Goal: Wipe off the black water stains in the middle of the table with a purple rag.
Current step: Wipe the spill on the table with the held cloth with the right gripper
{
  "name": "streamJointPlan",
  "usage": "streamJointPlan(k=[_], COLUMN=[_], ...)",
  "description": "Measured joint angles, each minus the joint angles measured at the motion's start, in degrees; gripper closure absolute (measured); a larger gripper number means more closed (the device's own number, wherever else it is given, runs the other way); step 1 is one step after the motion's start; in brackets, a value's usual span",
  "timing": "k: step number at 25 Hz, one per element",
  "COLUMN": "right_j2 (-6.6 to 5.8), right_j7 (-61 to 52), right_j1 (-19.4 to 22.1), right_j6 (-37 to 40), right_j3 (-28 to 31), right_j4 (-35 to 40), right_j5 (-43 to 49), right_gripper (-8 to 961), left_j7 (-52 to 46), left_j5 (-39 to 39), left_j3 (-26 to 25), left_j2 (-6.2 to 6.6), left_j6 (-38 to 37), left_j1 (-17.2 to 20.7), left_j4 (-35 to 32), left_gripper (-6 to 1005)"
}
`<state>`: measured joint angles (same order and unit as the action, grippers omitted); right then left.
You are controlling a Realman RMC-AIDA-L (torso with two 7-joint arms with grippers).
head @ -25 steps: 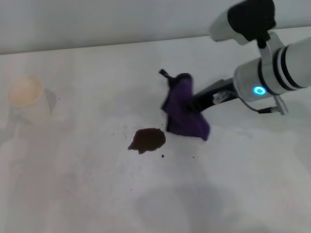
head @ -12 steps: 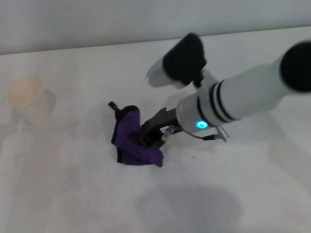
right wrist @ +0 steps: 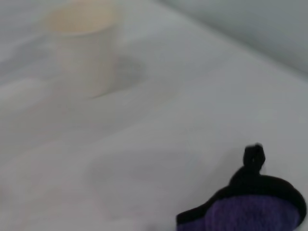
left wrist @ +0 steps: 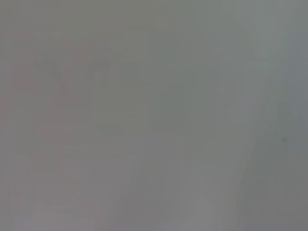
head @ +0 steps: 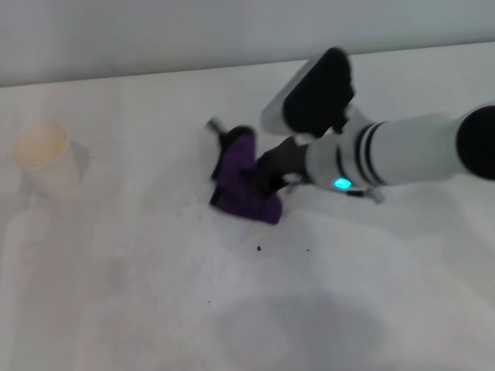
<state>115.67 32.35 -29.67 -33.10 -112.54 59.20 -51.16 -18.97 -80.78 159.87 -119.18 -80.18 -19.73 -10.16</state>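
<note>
Head view: my right gripper (head: 259,182), half-hidden, clamps purple rag (head: 244,188) on table (head: 155,294); specks (head: 258,248) at 6 o'clock, cup (head: 44,158) at 9.

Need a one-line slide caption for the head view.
Right gripper presses the purple rag on the white table; two dark specks remain; paper cup at left.

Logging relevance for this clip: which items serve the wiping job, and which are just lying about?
Job: crumpled purple rag; right gripper pressing it down; tiny dark specks; plain white table.

Lying about: pale paper cup, far left.
</note>
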Motion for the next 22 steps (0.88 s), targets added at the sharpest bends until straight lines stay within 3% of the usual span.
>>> streamJointPlan(k=[6, 15, 22], right_j2=[-0.06, 0.28, 0.24], right_j7=[0.4, 0.4, 2.0], right_j1=[0.1, -2.6, -2.8], right_j6=[0.1, -3.1, -4.7], right_j3=[5.6, -7.7, -8.7], right_j4=[-2.6, -0.6, 0.3], right_j5=[1.4, -8.5, -10.1], right_gripper=[836, 845, 844], left_j7=[0.2, 0.4, 0.4], left_j5=[0.0, 0.0, 0.1], left_j3=[0.0, 0.0, 0.0], left_j2=[0.00, -0.08, -0.10], left_j6=[0.4, 0.4, 0.6], left_j1=[-0.5, -1.0, -1.4], left_j4=[0.0, 0.0, 0.0], left_gripper=[111, 112, 112])
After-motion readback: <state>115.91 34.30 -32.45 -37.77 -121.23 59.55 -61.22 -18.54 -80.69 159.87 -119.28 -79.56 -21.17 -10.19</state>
